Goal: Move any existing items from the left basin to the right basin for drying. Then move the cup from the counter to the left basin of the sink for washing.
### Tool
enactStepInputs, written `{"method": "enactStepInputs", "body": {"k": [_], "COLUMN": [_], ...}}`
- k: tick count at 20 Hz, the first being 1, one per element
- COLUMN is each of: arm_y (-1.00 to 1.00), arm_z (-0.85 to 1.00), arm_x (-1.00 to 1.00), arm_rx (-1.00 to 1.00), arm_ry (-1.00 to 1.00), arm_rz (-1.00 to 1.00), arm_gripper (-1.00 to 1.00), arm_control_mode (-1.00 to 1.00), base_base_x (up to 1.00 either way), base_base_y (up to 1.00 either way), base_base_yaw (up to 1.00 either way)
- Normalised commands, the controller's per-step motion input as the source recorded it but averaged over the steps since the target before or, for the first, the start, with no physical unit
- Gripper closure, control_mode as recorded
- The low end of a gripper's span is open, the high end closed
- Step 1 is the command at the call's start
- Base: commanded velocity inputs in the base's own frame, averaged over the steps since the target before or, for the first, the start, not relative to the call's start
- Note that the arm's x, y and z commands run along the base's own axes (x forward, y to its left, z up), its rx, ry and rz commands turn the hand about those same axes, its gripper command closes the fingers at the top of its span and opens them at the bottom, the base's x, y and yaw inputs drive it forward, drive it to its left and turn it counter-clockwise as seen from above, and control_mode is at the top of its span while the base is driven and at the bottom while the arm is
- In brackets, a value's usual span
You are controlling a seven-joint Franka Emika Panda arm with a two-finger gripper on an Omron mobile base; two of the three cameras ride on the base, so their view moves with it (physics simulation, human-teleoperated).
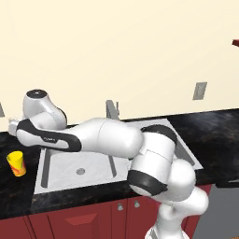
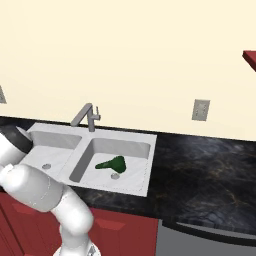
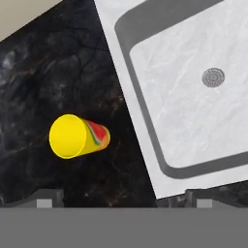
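Fingers (image 3: 121,197) spread wide and empty above the counter (image 3: 43,72), the yellow cup (image 3: 77,136) upright just beside the left basin (image 3: 193,111)

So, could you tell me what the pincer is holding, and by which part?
Nothing: the pincer is open above the counter, and the cup stands untouched there.

Kitchen. White double sink (image 2: 131,186) with faucet (image 2: 86,116) set in a black speckled stone surface (image 2: 200,170), dark red cabinets (image 1: 84,219) below, wall outlet (image 2: 200,109) at 1 o'clock from the sink. Yellow cup (image 1: 17,163) at the sink's 9 o'clock.
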Motion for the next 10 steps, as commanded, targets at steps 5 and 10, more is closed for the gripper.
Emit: {"method": "enactStepInputs", "body": {"k": [5, 10], "arm_y": [0.13, 0.13], "arm_z": [0.0, -0.07], "arm_x": [0.09, 0.3], "arm_rx": [-0.1, -0.07], "arm_ry": [0.01, 0.06], "arm_rz": [0.0, 0.0], "arm_gripper": [-1.0, -1.0], "arm_control_mode": [-1.0, -1.0], "base_base_x": [0.0, 0.0], "base_base_y": [0.0, 0.0], "base_base_yaw": [0.0, 0.0]}}
